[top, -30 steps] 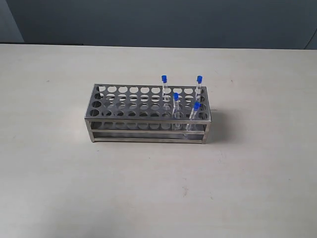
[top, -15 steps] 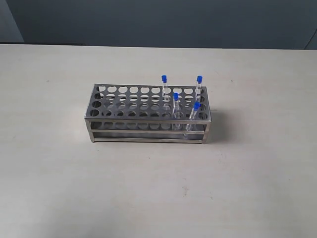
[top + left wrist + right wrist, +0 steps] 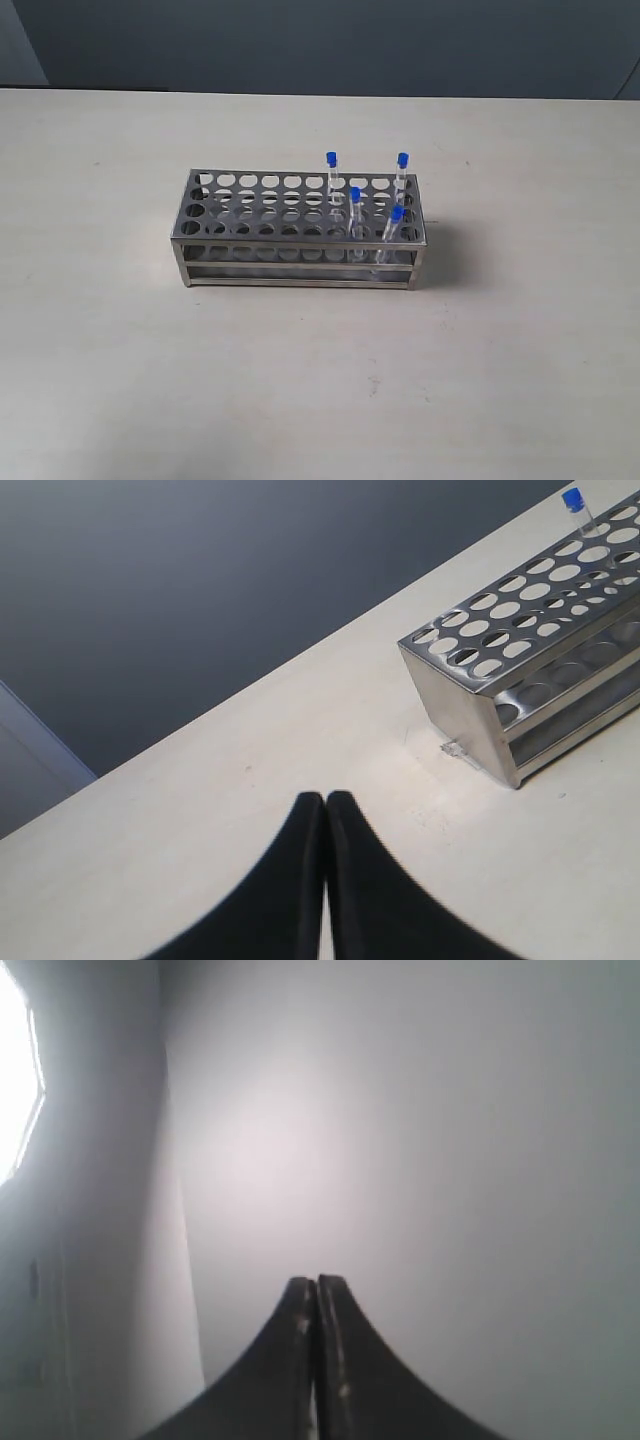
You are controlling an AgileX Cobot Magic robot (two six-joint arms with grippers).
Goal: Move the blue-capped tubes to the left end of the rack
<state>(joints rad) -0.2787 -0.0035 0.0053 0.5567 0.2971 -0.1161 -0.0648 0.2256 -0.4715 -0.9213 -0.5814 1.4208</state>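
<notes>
The stainless-steel rack (image 3: 300, 225) stands in the middle of the table in the exterior view. Several blue-capped tubes stand in its right half: two at the back (image 3: 332, 170) (image 3: 401, 172) and two nearer the front (image 3: 355, 208) (image 3: 394, 228), the front right one tilted. The rack's left holes are empty. Neither arm shows in the exterior view. My left gripper (image 3: 325, 798) is shut and empty above bare table, apart from the rack's end (image 3: 520, 650); one blue-capped tube (image 3: 575, 505) shows there. My right gripper (image 3: 316, 1281) is shut and empty, facing a plain wall.
The pale table (image 3: 120, 350) spreads wide on all sides of the rack. A dark wall (image 3: 320, 40) runs behind the table's far edge. A small clear scrap (image 3: 452, 748) lies on the table by the rack's near corner in the left wrist view.
</notes>
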